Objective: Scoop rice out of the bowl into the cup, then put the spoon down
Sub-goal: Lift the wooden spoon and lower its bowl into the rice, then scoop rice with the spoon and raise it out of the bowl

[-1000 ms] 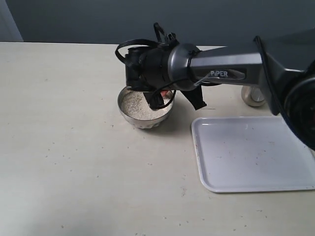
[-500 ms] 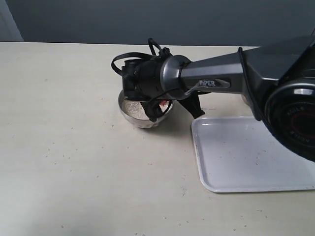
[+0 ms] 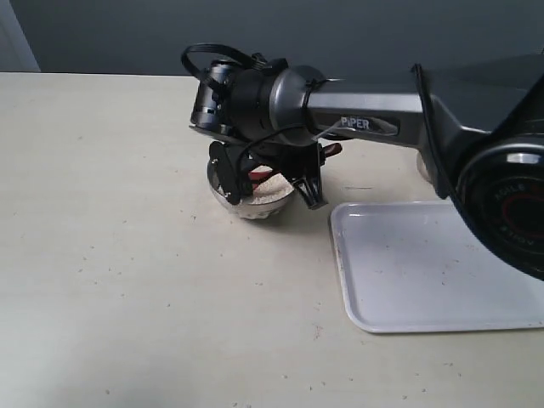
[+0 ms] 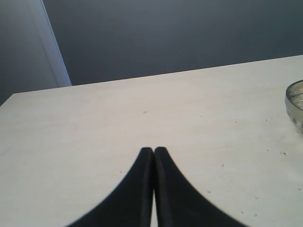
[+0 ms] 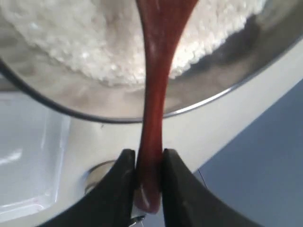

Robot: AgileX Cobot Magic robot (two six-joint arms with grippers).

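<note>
My right gripper (image 3: 265, 178) reaches across to the steel bowl (image 3: 255, 209) and hangs low over it. In the right wrist view this gripper (image 5: 148, 160) is shut on the slim handle of the reddish-brown spoon (image 5: 155, 90). The spoon's scoop end lies down in the white rice (image 5: 90, 45) inside the bowl (image 5: 227, 92). Behind one finger shows part of the small steel cup (image 5: 97, 174); in the exterior view the arm hides most of it. My left gripper (image 4: 153, 151) is shut on nothing, high over bare table, with the bowl's edge (image 4: 295, 105) off to one side.
A white tray (image 3: 433, 272) with a few stray specks lies on the table right of the bowl. The right arm's long grey link (image 3: 374, 123) spans the space above the bowl and the cup. A dark wall runs behind the table.
The right wrist has rolled and dropped lower over the bowl, taking the spoon down into the rice. The bowl is now more covered by the gripper.
</note>
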